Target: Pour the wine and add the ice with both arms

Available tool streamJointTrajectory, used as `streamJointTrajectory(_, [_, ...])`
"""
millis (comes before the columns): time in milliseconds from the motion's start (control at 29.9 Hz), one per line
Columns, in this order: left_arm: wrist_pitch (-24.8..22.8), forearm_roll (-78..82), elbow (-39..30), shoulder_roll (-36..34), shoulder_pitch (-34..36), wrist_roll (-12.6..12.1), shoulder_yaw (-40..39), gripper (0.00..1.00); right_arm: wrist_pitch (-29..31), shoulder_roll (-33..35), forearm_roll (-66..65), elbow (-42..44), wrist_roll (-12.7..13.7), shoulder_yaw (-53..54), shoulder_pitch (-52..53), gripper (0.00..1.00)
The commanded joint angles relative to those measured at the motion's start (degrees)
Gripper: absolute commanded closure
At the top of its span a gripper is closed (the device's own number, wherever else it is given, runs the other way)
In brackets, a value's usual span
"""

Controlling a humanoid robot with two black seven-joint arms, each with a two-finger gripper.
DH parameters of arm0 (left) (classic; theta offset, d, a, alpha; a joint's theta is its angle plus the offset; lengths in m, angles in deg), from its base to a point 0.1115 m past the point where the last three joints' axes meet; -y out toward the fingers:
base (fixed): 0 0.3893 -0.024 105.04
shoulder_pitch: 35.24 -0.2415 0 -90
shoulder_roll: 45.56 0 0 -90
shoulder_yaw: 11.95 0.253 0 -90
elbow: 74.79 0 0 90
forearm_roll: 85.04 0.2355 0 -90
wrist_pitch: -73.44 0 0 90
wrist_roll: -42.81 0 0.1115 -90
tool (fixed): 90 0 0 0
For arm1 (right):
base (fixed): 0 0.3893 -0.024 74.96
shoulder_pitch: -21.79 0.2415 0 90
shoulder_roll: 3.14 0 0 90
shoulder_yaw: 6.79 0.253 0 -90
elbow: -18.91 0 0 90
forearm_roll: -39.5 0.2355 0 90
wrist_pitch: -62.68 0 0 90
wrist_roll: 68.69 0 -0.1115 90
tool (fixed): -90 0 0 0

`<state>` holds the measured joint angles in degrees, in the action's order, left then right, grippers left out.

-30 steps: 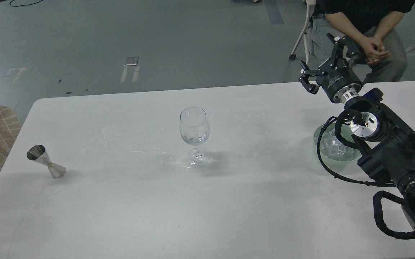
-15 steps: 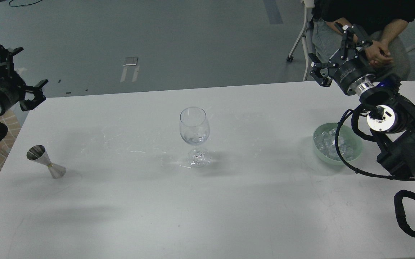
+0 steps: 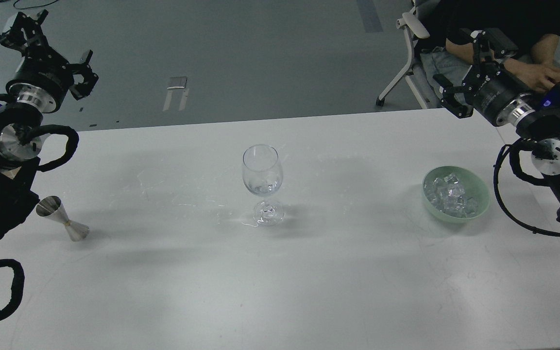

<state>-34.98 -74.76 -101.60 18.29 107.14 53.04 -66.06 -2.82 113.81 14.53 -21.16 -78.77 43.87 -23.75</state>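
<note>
A clear wine glass (image 3: 261, 177) stands upright at the middle of the white table (image 3: 309, 282). Faint glints show low in its bowl; I cannot tell what they are. No wine shows in view. The ice (image 3: 449, 197) is a heap of clear cubes in a pale green bowl (image 3: 483, 197) at the right. My right gripper (image 3: 465, 69) hangs open and empty above the table's far right edge, up and behind the bowl. At the far left my left gripper (image 3: 50, 47) is raised, open and empty, well above a steel jigger (image 3: 62, 218).
A seated person (image 3: 517, 34) and a chair (image 3: 413, 58) are just beyond the table's far right edge, close behind my right gripper. Thin wet streaks (image 3: 178, 197) mark the table left of the glass. A checked cushion edge shows at the lower left.
My left arm has come into view and swung up at the far left. My right arm has drawn back right and upward, uncovering the bowl of ice. Glass and jigger have not moved.
</note>
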Motion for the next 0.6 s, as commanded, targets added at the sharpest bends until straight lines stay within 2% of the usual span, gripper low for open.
streamJointTrajectory(0, [0.0, -0.6, 0.0, 0.0, 1.2, 0.2, 0.0, 0.02, -0.1, 7.0, -0.1, -3.5, 1.4, -3.1, 0.2, 0.0])
streamJointTrajectory(201, [-0.4, -0.5, -0.4, 0.3, 1.4, -0.5, 0.1, 0.02, -0.1, 18.7, -6.9, -11.7, 2.0, -8.3, 1.3, 0.0])
streamJointTrajectory(267, [-0.2, -0.3, -0.5, 0.5, 1.4, -1.1, 0.7, 0.02, -0.1, 23.0, -14.0, -16.1, 2.1, -8.7, 1.8, 0.0])
streamJointTrajectory(368, [0.1, -0.3, -0.7, 2.2, 1.7, -2.5, 0.7, 0.02, -0.1, 26.7, -20.4, -20.0, 2.4, -8.7, 2.2, 0.0])
streamJointTrajectory(568, [0.1, -0.2, -0.7, 5.0, 2.4, -2.8, 0.8, 0.02, 0.3, 33.3, -36.8, -30.6, 3.7, -9.3, 1.8, 0.0])
